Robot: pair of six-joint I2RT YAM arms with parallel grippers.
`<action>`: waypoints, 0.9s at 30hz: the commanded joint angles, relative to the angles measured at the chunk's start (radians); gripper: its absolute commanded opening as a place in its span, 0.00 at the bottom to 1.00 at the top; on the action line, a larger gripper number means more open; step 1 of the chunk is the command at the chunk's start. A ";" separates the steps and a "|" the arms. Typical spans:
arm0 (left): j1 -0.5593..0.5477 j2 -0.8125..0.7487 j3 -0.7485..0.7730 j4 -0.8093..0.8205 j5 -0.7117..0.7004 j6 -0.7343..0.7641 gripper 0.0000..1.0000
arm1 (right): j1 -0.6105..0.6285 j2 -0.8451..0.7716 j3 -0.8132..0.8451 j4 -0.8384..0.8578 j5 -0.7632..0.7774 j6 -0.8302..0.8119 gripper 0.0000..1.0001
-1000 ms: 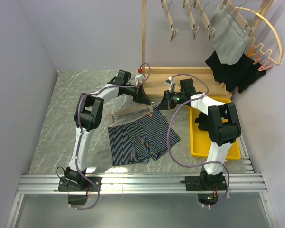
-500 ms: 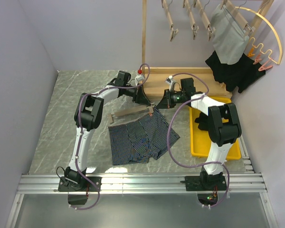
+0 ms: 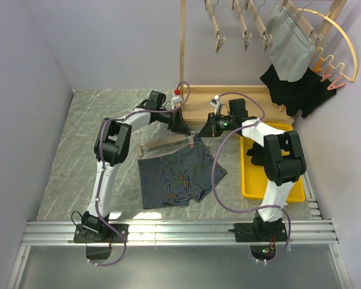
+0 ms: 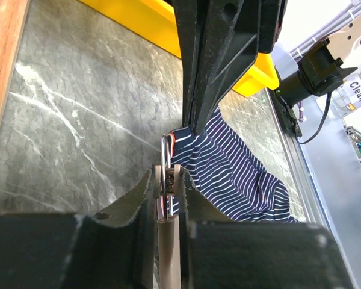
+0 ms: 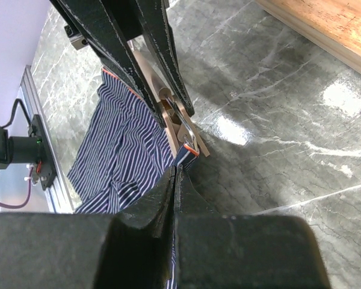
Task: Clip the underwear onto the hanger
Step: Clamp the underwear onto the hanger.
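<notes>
**Both grippers meet at the hanger's clip, at the underwear's corner**

Top external view: The striped underwear (image 3: 177,177) lies on the marble surface (image 3: 84,132) between the two arms, with its far right corner drawn up toward the grippers. The wooden hanger (image 3: 162,144) lies along the garment's far edge. The left gripper (image 3: 185,127) and the right gripper (image 3: 202,132) come together at the hanger's right end. A yellow tray (image 3: 253,180) sits to the right. Behind it stands a wooden rack (image 3: 182,48) hung with a grey garment (image 3: 286,45) and a black garment (image 3: 295,90).

Left wrist view: The left gripper (image 4: 167,171) has its fingers pressed against either side of the hanger (image 4: 168,241), clamped on it just behind its metal clip. The right gripper (image 4: 192,120) reaches down from above and meets the underwear (image 4: 240,174) at the clip. The striped cloth spreads away to the right over the surface (image 4: 78,120).

Right wrist view: The right gripper (image 5: 175,171) has its fingers pressed together on the edge of the underwear (image 5: 120,150), whose waistband corner sits at its tips, right beside the clip of the hanger (image 5: 183,129). The left gripper (image 5: 168,99) slants in from the upper left onto the hanger. The rest of the garment trails to the lower left on the surface (image 5: 277,120).
</notes>
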State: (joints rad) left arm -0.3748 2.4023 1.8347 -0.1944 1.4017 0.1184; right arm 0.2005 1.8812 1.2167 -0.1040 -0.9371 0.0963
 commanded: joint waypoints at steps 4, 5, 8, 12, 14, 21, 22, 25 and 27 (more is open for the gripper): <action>-0.012 0.018 0.017 -0.016 -0.007 0.017 0.20 | 0.005 -0.053 -0.008 0.046 -0.012 -0.007 0.00; -0.010 0.018 0.017 -0.013 -0.007 0.014 0.23 | 0.004 -0.051 -0.006 0.044 -0.012 -0.009 0.00; -0.009 0.020 0.015 -0.010 -0.010 0.001 0.33 | 0.005 -0.045 0.001 0.030 -0.011 -0.020 0.00; -0.003 0.020 0.018 -0.005 -0.024 -0.008 0.45 | 0.004 -0.037 0.012 0.006 -0.002 -0.035 0.00; 0.008 0.020 0.023 0.003 -0.027 -0.029 0.48 | 0.004 -0.031 0.015 -0.006 0.004 -0.046 0.00; 0.050 -0.017 0.041 -0.014 -0.079 -0.026 0.77 | 0.004 -0.004 0.046 -0.066 0.060 -0.069 0.00; 0.060 -0.038 0.044 -0.017 -0.089 -0.022 0.78 | 0.004 0.004 0.050 -0.072 0.072 -0.070 0.00; 0.085 -0.095 0.052 -0.066 -0.156 0.024 0.81 | 0.002 0.018 0.069 -0.102 0.115 -0.078 0.00; 0.099 -0.130 0.052 -0.108 -0.220 0.059 0.81 | 0.005 0.027 0.092 -0.137 0.156 -0.084 0.00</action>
State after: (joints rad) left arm -0.3008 2.3989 1.8420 -0.2451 1.2659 0.1146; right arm 0.2005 1.8961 1.2469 -0.2028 -0.8448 0.0387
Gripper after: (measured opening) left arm 0.807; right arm 0.008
